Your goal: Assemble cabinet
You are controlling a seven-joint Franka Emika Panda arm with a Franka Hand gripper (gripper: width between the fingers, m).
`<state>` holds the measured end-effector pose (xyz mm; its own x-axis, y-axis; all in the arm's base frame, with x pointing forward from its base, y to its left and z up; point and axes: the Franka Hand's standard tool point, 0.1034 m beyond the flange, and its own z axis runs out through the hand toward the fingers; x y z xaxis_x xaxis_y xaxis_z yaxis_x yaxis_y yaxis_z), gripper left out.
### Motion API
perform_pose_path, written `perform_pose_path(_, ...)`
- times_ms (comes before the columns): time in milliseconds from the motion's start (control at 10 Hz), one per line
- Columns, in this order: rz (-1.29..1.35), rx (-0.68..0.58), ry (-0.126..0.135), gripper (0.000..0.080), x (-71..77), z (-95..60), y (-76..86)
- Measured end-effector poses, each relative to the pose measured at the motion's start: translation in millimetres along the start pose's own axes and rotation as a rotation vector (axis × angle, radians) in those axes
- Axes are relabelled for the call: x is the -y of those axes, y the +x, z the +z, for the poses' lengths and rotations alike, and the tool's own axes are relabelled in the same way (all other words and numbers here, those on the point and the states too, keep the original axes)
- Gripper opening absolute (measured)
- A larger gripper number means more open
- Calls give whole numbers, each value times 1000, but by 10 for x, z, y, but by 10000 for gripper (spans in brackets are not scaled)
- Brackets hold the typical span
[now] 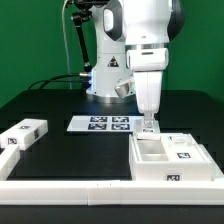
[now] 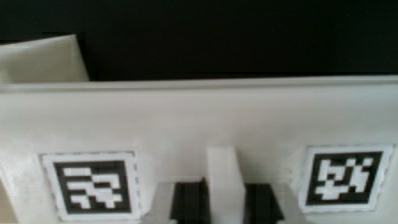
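Note:
The cabinet (image 1: 175, 160) is a big white open shell lying at the exterior view's right, with tags on its inner parts. My gripper (image 1: 148, 127) holds a separate door panel at the shell's far left corner. In the wrist view the door panel fills the lower part of the frame, with one tag on each side. The gripper (image 2: 222, 203) has its two dark fingers (image 2: 187, 205) close on either side of a thin white upright handle of the door panel, so it is shut on that handle. A smaller white tagged block (image 1: 22, 135) lies apart at the exterior view's left.
The marker board (image 1: 103, 124) lies flat behind the gripper, in front of the robot's base. A long white border rail (image 1: 60, 190) runs along the front edge of the black table, and another runs along the left.

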<state>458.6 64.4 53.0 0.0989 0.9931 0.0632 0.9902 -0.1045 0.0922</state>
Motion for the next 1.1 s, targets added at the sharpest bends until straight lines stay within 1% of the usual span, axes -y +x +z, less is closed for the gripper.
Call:
perform_pose_path(100, -2, 1, 2, 70, 0, 2, -7)
perform_pose_path(300, -21, 16, 24, 70, -30, 5, -48)
perform_pose_path(400, -27, 18, 24, 70, -106, 3, -44)
perform_pose_path(500, -35, 20, 25, 70, -150, 0, -44)
perform_pose_path(600, -42, 23, 29, 70, -159, -2, -44)
perform_pose_path(1000, -43, 22, 29, 70, -158, 0, -44)
perform_pose_path(1100, -56, 25, 33, 70, -172, 2, -54)
